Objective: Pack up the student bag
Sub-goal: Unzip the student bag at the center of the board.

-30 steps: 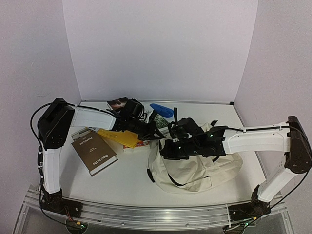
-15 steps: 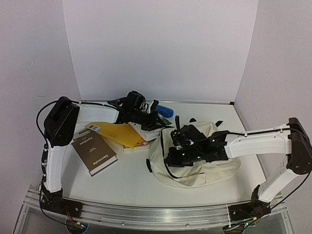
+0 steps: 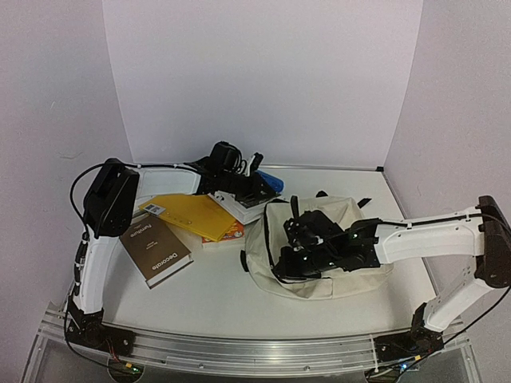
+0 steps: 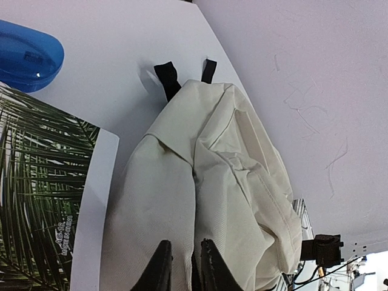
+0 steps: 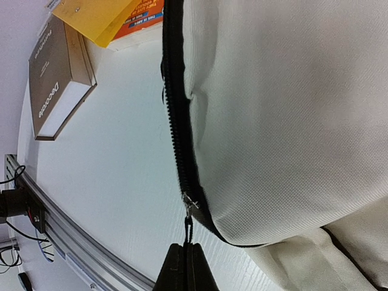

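Note:
The student bag (image 3: 343,214) is a cream fabric backpack lying on its side right of centre, with a black zipper line (image 5: 176,121) along its edge. In the right wrist view my right gripper (image 5: 187,247) is shut on the thin black pull cord hanging from the silver zipper slider (image 5: 190,201), just off the bag (image 5: 291,121). My left gripper (image 4: 185,259) rests at the bag's (image 4: 212,182) far-left corner. Its jaws stand a narrow gap apart, and a crease of the fabric runs into that gap. From above, the left gripper (image 3: 263,195) sits at the bag's upper left edge.
A blue case (image 3: 267,179) and a palm-leaf book (image 4: 42,206) lie beside the left gripper. A yellow envelope (image 3: 192,215) covers an orange book (image 3: 227,233), and a brown book (image 3: 156,249) lies left of them. A metal rail (image 5: 36,212) runs along the near table edge.
The left gripper has drawn back toward the far wall and its jaws have parted slightly. The bag's gaping mouth has closed and it has sunk flatter. The right gripper shifted a little right.

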Available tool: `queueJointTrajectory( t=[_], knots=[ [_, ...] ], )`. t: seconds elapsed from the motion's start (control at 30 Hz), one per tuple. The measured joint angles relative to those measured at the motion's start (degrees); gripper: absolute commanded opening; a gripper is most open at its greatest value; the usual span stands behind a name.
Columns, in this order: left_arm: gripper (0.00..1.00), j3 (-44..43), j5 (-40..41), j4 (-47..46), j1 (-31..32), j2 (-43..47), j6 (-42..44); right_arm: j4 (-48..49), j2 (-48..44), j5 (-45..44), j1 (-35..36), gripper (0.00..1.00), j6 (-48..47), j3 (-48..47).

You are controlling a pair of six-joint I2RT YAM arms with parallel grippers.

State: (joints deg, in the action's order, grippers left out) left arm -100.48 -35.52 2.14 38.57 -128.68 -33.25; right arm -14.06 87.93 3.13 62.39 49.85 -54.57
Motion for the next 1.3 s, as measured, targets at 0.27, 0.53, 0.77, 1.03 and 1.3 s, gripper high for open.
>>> queueJointTrajectory(
  t=[0.27, 0.53, 0.77, 1.03, 1.3],
  knots=[
    [0.75, 5.21, 5.24, 5.08, -0.83, 5.99, 2.39, -1.07, -0.54, -5.99, 0.44, 0.00, 1.48, -1.08],
    [0.78, 19.56, 9.30, 10.23, 0.44, 24.28, 0.65, -1.27, -0.76, -11.15, 0.44, 0.00, 2.50, -2.77],
    [0.79, 27.16, 8.70, 15.54, 5.08, 27.89, -1.69, -1.51, -0.82, -11.88, 0.44, 0.00, 2.55, -2.97],
    [0.80, 27.16, 5.58, 14.29, 8.84, 25.75, -4.58, -1.58, -0.82, -11.95, 0.46, 0.00, 2.53, -2.97],
    [0.68, 27.09, 3.65, 11.32, 10.18, 20.36, -6.58, -1.65, -0.82, -11.84, 0.45, 0.00, 2.69, -2.97]
  ],
)
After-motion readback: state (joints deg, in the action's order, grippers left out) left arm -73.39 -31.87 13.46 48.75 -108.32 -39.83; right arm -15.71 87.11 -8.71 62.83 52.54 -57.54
